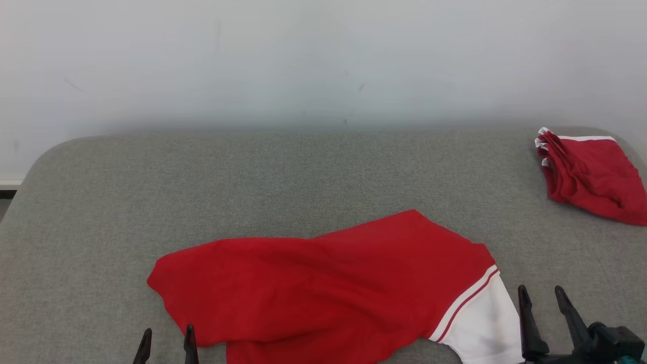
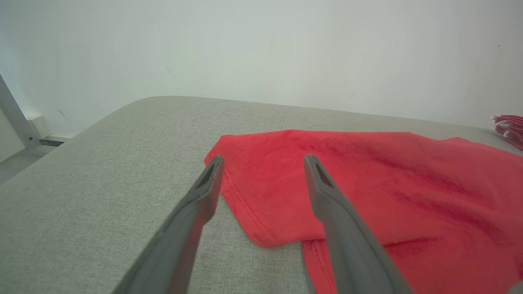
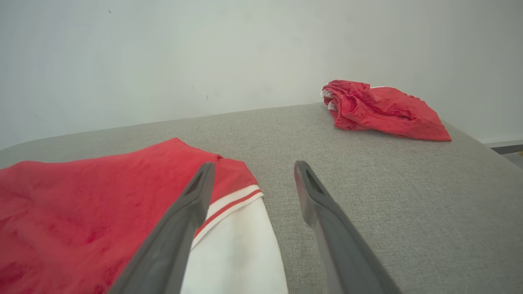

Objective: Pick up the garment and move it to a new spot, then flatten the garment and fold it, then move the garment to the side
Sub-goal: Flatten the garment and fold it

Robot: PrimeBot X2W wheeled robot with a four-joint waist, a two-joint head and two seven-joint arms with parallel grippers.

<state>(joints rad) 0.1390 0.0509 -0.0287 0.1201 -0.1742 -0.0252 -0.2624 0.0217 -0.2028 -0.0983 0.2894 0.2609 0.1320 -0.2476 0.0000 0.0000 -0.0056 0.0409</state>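
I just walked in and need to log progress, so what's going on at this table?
A two-armed robot is working on a red garment that lies spread loosely, not yet folded, on the grey table. The left tool is open at the garment's left end. The right tool is open above and to the right of its white sleeve. Neither holds anything. A second red garment lies bunched at the far right.

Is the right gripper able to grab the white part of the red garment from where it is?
Not from there. The right gripper is open, but too high above the white part, though nothing lies between them.
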